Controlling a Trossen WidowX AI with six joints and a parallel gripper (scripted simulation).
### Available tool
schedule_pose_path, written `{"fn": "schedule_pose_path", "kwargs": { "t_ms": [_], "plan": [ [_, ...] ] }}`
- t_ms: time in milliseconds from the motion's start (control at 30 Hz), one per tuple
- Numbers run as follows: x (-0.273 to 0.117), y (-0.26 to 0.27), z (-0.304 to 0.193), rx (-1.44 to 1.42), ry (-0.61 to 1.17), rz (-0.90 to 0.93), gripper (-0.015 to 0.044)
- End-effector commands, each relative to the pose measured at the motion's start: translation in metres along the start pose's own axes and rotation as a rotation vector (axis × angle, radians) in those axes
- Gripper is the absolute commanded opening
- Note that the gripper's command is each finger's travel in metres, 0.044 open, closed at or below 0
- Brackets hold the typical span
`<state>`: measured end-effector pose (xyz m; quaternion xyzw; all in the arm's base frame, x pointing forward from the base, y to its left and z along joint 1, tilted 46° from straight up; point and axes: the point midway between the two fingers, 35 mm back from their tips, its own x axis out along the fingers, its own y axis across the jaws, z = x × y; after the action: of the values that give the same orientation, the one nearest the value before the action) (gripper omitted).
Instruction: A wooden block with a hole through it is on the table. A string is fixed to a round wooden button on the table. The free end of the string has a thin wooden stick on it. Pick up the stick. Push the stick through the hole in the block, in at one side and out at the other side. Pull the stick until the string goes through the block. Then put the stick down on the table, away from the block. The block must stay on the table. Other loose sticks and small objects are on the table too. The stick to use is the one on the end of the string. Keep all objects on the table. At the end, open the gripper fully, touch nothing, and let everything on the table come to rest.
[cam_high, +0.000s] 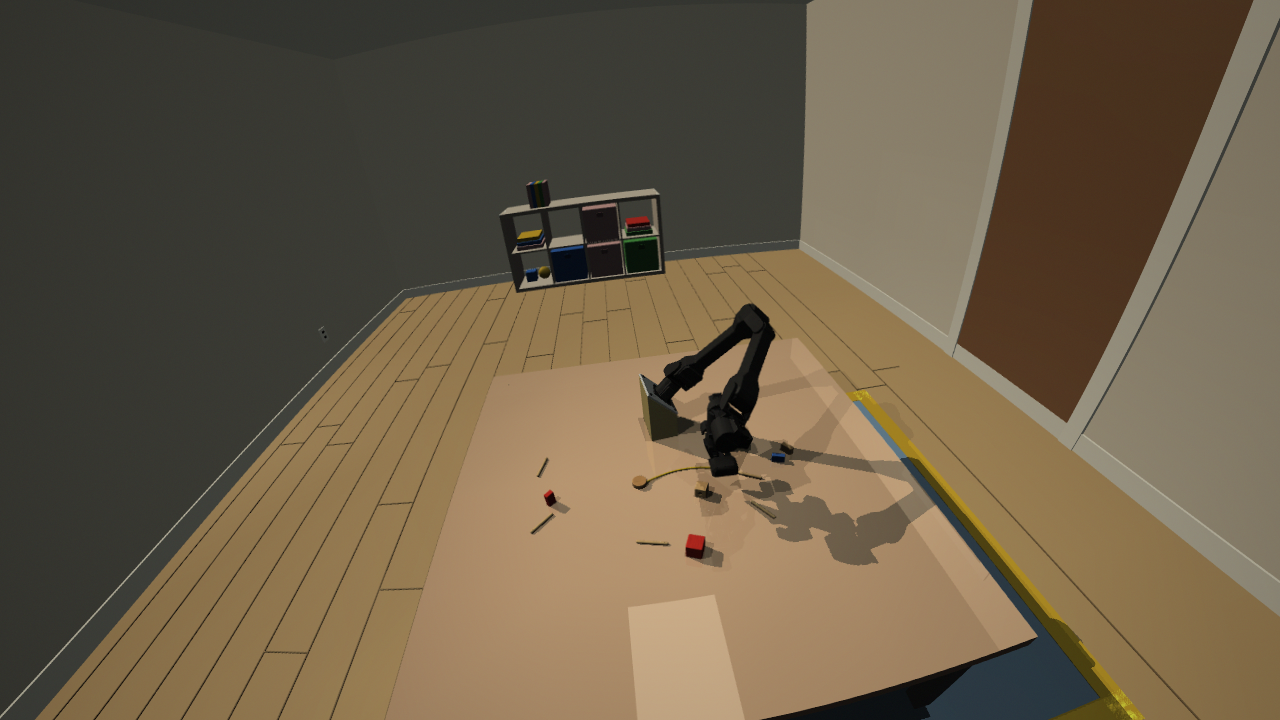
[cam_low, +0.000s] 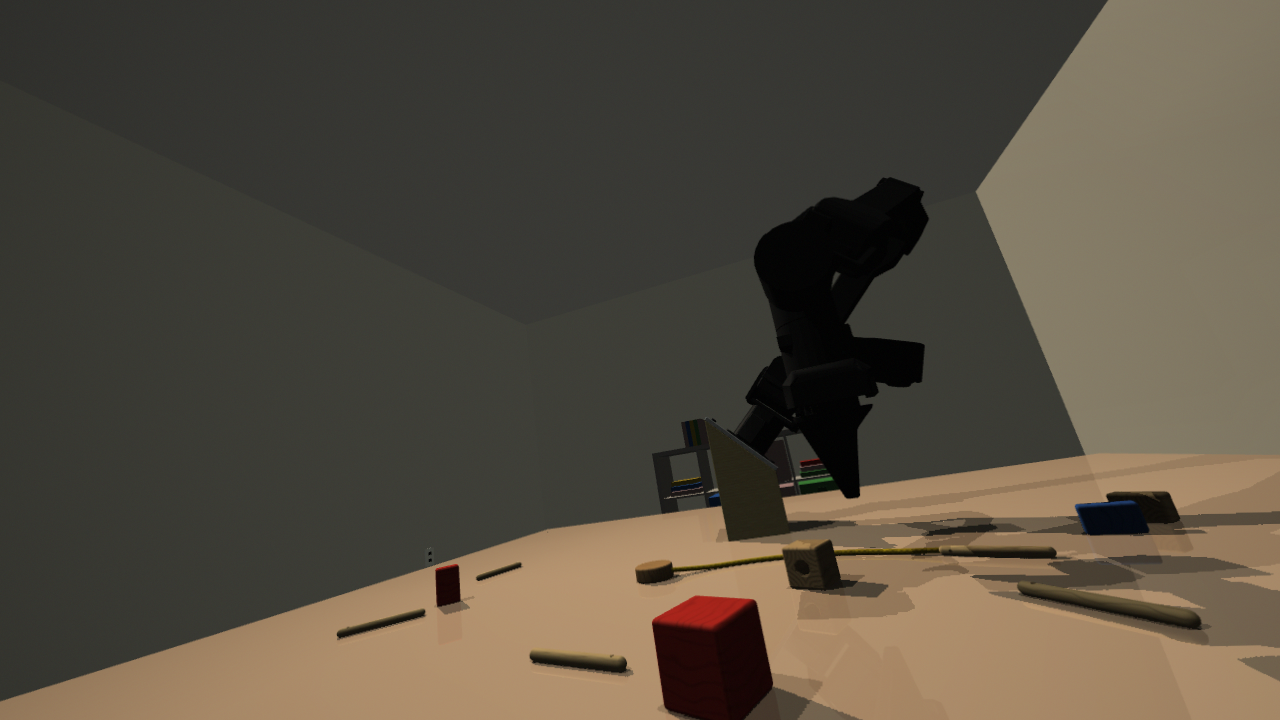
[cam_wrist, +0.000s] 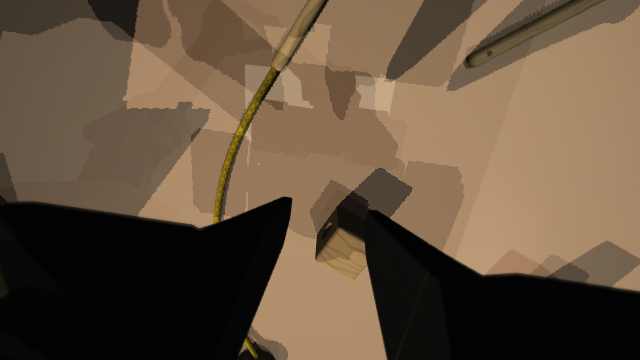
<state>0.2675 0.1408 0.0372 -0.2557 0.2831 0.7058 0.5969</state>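
My gripper is partly open and empty, pointing down above the table. The wooden block stands on the table; in the wrist view it shows between and partly behind the fingertips. Its hole shows in one side. The yellow string curves behind the block from the round button, outside the hole. The stick on its end lies on the table right of the block, at the top of the wrist view.
A loose stick lies near the string's stick. A large red block and another stick lie in front. A small red block stands left, a blue block right.
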Motion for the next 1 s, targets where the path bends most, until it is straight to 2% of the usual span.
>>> {"fn": "schedule_pose_path", "kwargs": {
  "t_ms": [0, 100, 233, 500, 900, 967],
  "plan": [
    [0.001, 0.02, 0.038, 0.271, -0.002, 0.01, 0.0263],
    [0.0, 0.033, 0.062, 0.452, -0.008, 0.013, 0.0341],
    [0.0, 0.037, 0.067, 0.494, -0.009, 0.014, 0.044],
    [0.0, 0.037, 0.067, 0.494, -0.009, 0.014, 0.044],
    [0.0, 0.037, 0.067, 0.494, -0.009, 0.014, 0.0125],
    [0.0, 0.037, 0.067, 0.494, -0.009, 0.014, 0.0124]
  ]
}}
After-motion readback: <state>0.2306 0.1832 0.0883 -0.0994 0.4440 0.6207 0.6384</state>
